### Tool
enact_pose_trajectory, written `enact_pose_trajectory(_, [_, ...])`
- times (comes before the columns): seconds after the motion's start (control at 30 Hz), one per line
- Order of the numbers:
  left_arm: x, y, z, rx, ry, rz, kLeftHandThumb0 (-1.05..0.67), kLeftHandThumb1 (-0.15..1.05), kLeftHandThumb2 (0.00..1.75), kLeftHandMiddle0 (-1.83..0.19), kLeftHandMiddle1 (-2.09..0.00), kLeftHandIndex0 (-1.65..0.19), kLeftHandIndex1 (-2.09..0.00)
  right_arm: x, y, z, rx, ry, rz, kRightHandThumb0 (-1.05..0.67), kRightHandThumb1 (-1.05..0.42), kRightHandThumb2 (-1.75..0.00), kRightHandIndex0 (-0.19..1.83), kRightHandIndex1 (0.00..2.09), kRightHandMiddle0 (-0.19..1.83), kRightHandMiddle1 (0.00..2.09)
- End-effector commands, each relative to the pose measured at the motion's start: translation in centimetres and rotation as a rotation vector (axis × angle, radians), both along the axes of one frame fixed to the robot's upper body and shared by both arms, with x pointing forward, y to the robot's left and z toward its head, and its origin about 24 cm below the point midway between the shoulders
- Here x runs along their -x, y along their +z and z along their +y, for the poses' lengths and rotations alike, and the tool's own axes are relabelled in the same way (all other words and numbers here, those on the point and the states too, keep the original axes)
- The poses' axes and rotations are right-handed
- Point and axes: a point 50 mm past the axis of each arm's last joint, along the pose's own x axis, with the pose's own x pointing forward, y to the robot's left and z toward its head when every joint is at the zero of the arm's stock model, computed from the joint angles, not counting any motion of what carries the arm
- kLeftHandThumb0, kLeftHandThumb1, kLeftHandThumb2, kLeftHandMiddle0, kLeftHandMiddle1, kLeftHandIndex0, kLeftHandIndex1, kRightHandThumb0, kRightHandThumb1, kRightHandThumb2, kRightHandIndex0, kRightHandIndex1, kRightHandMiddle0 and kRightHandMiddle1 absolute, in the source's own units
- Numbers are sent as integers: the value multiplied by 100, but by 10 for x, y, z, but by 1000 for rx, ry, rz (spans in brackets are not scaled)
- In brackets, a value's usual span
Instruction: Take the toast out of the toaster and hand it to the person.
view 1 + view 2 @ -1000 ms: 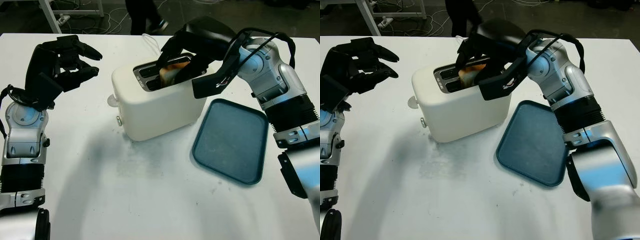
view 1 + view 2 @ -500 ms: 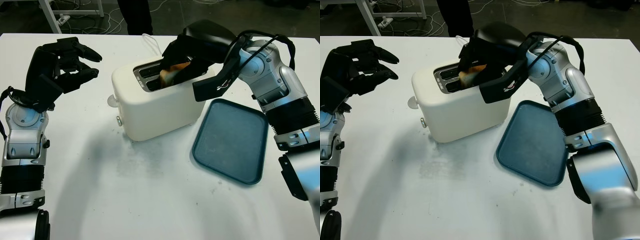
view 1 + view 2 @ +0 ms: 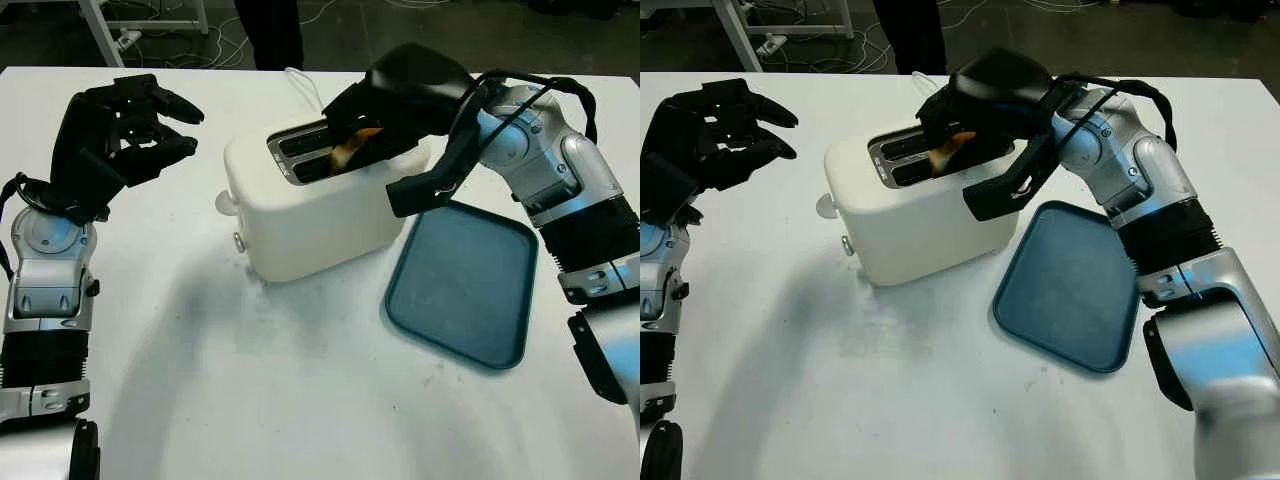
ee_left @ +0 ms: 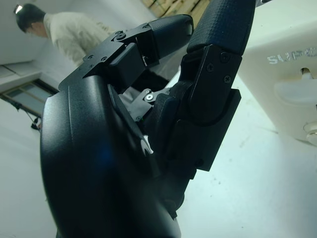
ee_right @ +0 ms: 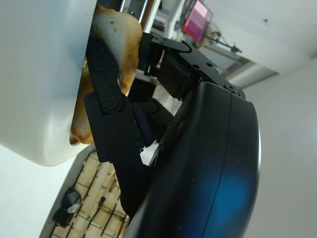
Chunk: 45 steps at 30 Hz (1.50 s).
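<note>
A cream toaster (image 3: pixel 310 215) stands mid-table with two slots on top. A browned slice of toast (image 3: pixel 352 148) sticks up out of the slot nearer the right arm, tilted. My right hand (image 3: pixel 372 125) hangs over that slot with its black fingers (image 5: pixel 106 94) closed on the toast (image 5: pixel 121 37). My left hand (image 3: pixel 125 125) is raised at the far left of the table, apart from the toaster, holding nothing. A person's legs (image 3: pixel 270 30) stand beyond the table's far edge.
A dark teal tray (image 3: pixel 465 285) lies flat to the right of the toaster, under my right forearm. The toaster's white cord (image 3: pixel 303 85) runs off behind it. Cables and a frame leg (image 3: pixel 100 30) lie on the floor beyond the table.
My right hand has shifted a little to the right and closed on the toast, which is still in the slot. The left hand has barely moved.
</note>
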Motion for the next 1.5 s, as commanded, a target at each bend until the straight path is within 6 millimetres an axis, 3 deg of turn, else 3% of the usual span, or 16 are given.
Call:
enact_pose_trajectory(0.0, [2, 0, 2, -8, 12, -6, -105, 92, 8, -98, -86, -81, -83, -2, -4, -3, 19, -1, -1, -50, -92, -25, 114, 175, 88, 175])
enact_pose_trajectory(0.2, [2, -1, 2, -5, 6, -3, -105, 92, 8, -97, -86, -81, -83, -8, 10, -7, -49, -32, -32, -47, -92, -25, 112, 175, 86, 173])
enact_pose_trajectory(0.33, [2, -1, 2, -4, 6, 1, -105, 92, 8, -97, -86, -81, -83, -17, 31, -17, -182, -90, 51, -43, -92, -25, 109, 175, 83, 174])
enact_pose_trajectory(0.5, [2, -1, 2, 3, 4, 5, -105, 92, 7, -98, -85, -82, -83, -28, 60, -38, -406, -111, 144, -40, -92, -36, 101, 175, 77, 175])
enact_pose_trajectory(0.63, [2, -2, 3, 2, 0, 2, -105, 92, 7, -98, -85, -82, -82, -30, 82, -56, -542, -123, 165, -48, -92, -37, 107, 175, 86, 175])
enact_pose_trajectory(0.8, [1, -3, 3, -2, 0, 0, -105, 92, 8, -99, -84, -82, -81, -33, 97, -79, -685, -201, 133, -52, -92, -33, 110, 175, 92, 175])
enact_pose_trajectory(0.83, [1, -3, 3, -2, 1, 0, -105, 92, 8, -99, -84, -83, -81, -34, 98, -83, -725, -210, 138, -51, -92, -30, 109, 174, 92, 159])
enact_pose_trajectory(0.9, [2, -3, 2, 0, 1, -1, -105, 92, 8, -99, -84, -83, -81, -36, 98, -94, -809, -228, 171, -50, -92, -30, 107, 174, 90, 143])
enact_pose_trajectory(0.97, [2, -3, 2, -1, 0, -2, -105, 92, 8, -100, -84, -83, -81, -39, 96, -106, -902, -264, 224, -48, -92, -34, 105, 174, 80, 166])
enact_pose_trajectory(1.03, [2, -3, 2, -2, 0, -3, -105, 92, 8, -100, -84, -83, -81, -43, 91, -116, -992, -321, 275, -48, -92, -35, 104, 175, 80, 172])
enact_pose_trajectory(1.23, [4, -3, 3, -7, 11, -3, -105, 92, 8, -101, -84, -83, -82, -49, 64, -145, -1197, -435, 340, -38, -92, -37, 103, 175, 78, 175])
enact_pose_trajectory(1.3, [4, -3, 3, -11, 14, -9, -105, 92, 9, -100, -85, -81, -83, -50, 57, -150, -1259, -485, 326, -39, -92, -32, 99, 175, 74, 175])
enact_pose_trajectory(1.47, [4, -2, 4, -16, 11, -12, -105, 92, 10, -99, -86, -79, -86, -55, 33, -156, -1331, -607, 335, -34, -92, -41, 93, 175, 65, 175])
